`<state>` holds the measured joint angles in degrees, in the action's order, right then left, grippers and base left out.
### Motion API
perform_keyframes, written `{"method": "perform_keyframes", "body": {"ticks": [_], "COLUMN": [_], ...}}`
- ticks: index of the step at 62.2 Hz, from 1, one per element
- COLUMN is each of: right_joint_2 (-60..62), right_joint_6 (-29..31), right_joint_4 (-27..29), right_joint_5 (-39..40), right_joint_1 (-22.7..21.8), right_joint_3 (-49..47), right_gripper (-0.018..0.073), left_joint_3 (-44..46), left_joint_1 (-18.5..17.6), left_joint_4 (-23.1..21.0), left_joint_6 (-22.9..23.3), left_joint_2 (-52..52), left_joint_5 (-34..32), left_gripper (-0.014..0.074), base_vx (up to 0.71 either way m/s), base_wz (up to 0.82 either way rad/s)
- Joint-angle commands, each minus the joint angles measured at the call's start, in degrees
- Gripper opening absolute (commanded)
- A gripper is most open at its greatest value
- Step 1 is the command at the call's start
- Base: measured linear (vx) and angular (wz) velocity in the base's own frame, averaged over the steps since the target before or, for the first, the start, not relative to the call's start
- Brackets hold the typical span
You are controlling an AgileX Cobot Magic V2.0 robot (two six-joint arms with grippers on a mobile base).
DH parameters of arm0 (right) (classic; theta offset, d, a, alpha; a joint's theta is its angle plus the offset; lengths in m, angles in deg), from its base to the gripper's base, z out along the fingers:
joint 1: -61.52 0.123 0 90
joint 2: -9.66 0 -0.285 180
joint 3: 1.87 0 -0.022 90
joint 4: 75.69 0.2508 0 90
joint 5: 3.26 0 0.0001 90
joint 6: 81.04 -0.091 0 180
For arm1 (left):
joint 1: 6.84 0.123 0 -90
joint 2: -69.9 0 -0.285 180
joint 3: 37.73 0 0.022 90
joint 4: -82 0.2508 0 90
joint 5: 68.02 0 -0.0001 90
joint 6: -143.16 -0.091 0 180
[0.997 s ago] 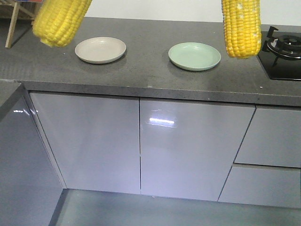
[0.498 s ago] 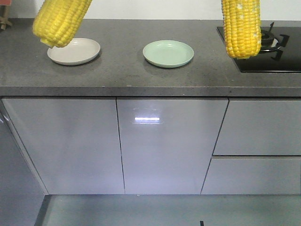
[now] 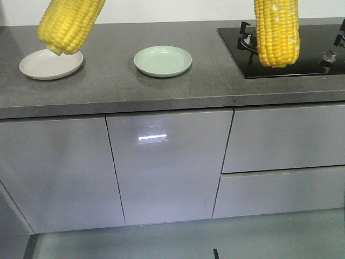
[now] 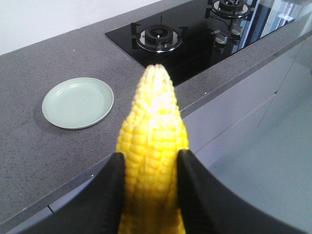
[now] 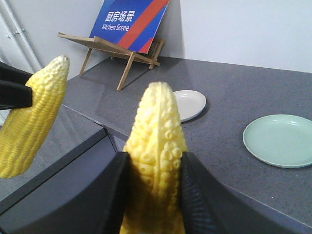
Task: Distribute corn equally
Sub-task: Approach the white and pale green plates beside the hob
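Staged kitchen: grey stone countertop (image 3: 161, 91) over glossy grey cabinet fronts (image 3: 167, 162), black gas hob (image 3: 312, 67) at upper right, "Kitchen Scene" sign (image 5: 129, 19) at upper left of the right wrist view.

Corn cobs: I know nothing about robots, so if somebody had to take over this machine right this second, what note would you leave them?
The left gripper has its jaws shut on the left cob, held in the air.
The right gripper has its jaws shut on the right cob, also in the air.
The beige plate and green plate sit empty on the counter, left of the hob.
Done: two cobs picked up.
Left: set corn on the plates in equal shares. No other cobs are in view.
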<state>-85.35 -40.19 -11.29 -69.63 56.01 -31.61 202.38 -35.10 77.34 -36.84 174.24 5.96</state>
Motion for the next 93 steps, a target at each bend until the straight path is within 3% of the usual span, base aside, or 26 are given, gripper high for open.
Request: {"method": "perform_keyframes", "body": {"ticks": [1, 93], "right_joint_2": [2.0, 2.0], "right_joint_6": [0.4, 0.4], "right_joint_4": [3.5, 3.5], "right_joint_5": [2.4, 2.4], "right_joint_1": [-0.3, -0.3], "right_joint_3": [-1.7, -1.7], "right_gripper": [-0.0006, -0.0006], "left_joint_3": [1.3, 1.3], "left_joint_1": [-0.2, -0.2], "left_joint_4": [-0.5, -0.5], "left_joint_6": [0.0, 0.0], "left_joint_2": [-2.1, -2.1], "left_joint_5": [-2.3, -2.3], "left_gripper": [-0.0006, -0.0006], "base_vx": [0.02, 0.04], "base_wz": [-0.07, -0.04]}}
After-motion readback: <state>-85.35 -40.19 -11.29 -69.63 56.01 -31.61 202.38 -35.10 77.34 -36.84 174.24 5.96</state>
